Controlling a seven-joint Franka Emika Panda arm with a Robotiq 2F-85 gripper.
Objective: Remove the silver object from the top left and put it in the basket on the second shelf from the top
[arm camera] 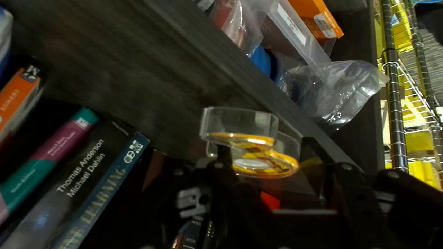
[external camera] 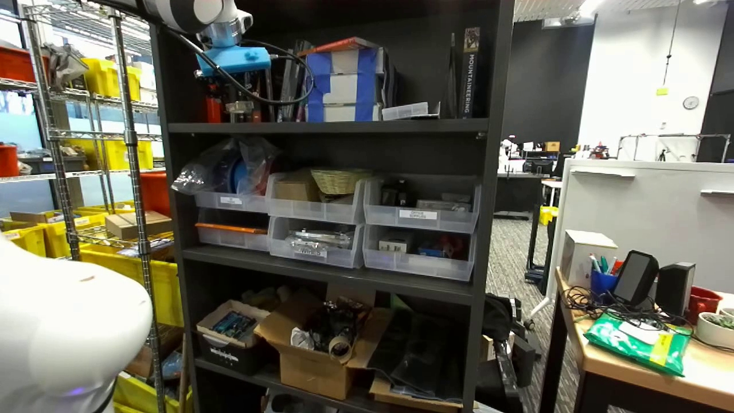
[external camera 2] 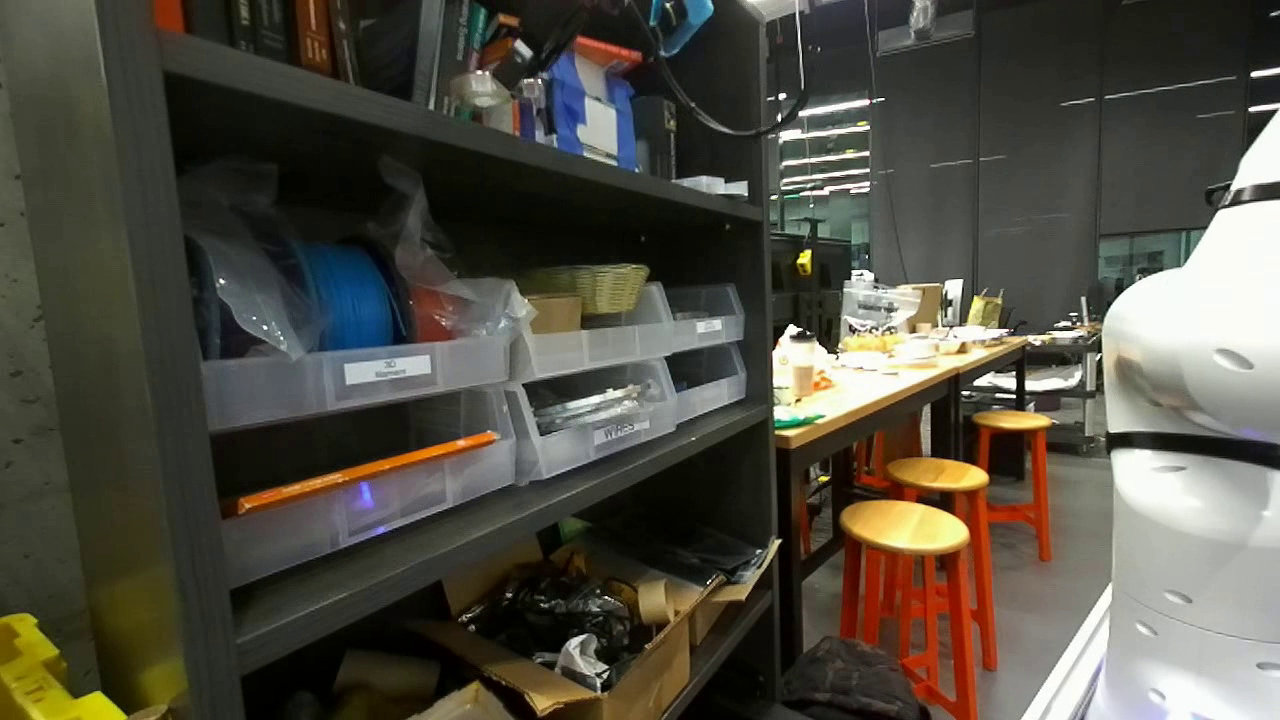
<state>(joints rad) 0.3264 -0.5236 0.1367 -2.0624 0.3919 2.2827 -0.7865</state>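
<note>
The silver object [arm camera: 263, 155] is a clear plastic piece with a yellow-orange face. In the wrist view it sits between the fingers of my gripper [arm camera: 264, 143], which look closed on it; the left finger covers part of it. Both exterior views place the silver object [external camera: 239, 107] [external camera 2: 480, 90] at the left of the book shelf, a little above that board's front edge. One level down, the woven basket [external camera: 341, 182] [external camera 2: 610, 287] rests in the upper middle clear bin on the second shelf [external camera: 332, 275]. Its inside is hidden.
Books [arm camera: 86, 166] stand beside my gripper. Right of it are boxes wrapped in blue tape [external camera: 367, 86]. The book shelf's front edge [external camera: 332, 127] runs between gripper and basket. A plastic bag [external camera: 258, 160] bulges from the left bin; a wire rack [external camera: 131, 137] stands at the left.
</note>
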